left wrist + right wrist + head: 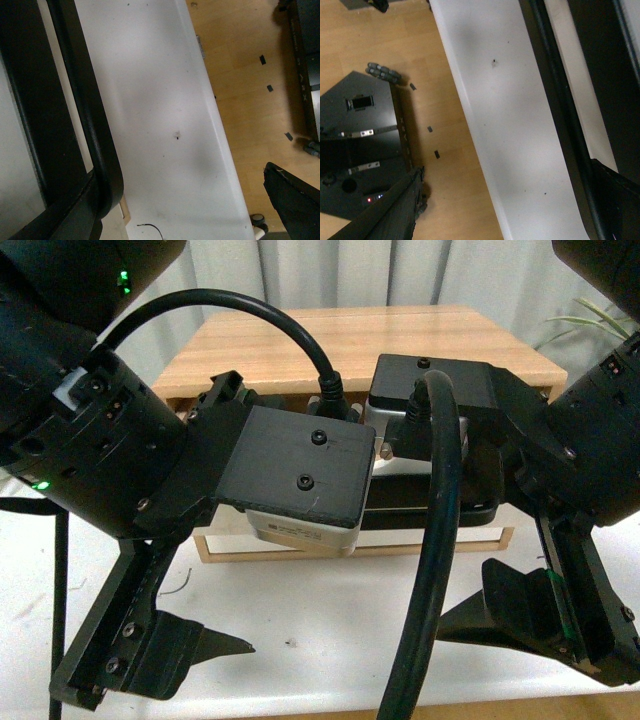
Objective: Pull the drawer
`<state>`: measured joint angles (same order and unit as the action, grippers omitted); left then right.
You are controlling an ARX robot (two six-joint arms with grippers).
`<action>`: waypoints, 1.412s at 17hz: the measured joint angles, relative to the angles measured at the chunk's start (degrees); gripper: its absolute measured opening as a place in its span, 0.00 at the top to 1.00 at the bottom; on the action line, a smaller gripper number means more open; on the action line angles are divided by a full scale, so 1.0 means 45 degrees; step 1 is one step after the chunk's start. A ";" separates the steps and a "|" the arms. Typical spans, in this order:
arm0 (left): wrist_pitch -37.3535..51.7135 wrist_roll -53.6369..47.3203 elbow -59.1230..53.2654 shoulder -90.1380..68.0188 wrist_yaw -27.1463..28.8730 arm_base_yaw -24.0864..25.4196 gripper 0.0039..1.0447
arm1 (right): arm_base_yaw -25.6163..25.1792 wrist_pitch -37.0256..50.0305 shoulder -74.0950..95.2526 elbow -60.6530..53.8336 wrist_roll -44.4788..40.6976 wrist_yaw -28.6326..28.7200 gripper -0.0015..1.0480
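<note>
The drawer sits in the wooden cabinet (350,350), mostly hidden behind my arms. Its long black bar handle (465,513) shows low on the front. The handle (95,125) runs past one side of the left wrist view and ends in a rounded corner. In the right wrist view the handle (555,100) is a thin black bar. My left gripper (170,640) (185,215) hangs open over the white table, in front of the cabinet. My right gripper (530,620) (505,210) is open too. Each has a finger hooked behind the handle, and the bar lies between the fingers.
The white table (330,630) (160,100) (510,110) carries the cabinet on a light wooden base frame (400,545). A thin black wire end (152,228) lies on it. Beyond the table's front edge are the wooden floor (250,75) (455,165) and a black robot base (360,150).
</note>
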<state>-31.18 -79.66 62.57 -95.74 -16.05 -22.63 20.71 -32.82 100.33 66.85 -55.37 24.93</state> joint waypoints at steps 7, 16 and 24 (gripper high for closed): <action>0.4308 0.2642 -0.2288 0.2856 -0.1423 0.0330 0.06 | -0.0253 0.3789 -0.3395 -0.2263 0.2861 0.0787 0.06; 0.9185 1.1560 -0.8680 1.1327 0.2841 0.1787 0.06 | -0.2035 0.9039 -1.2177 -0.8796 0.7737 -0.5382 0.06; 0.5328 1.7782 -1.1230 1.7626 0.2220 0.5085 0.06 | -0.0792 0.6013 -1.9220 -1.2415 1.3425 -1.1647 0.06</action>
<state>-7.20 0.36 12.03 -16.43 -6.07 0.25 17.15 -5.76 13.85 10.98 5.04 -27.49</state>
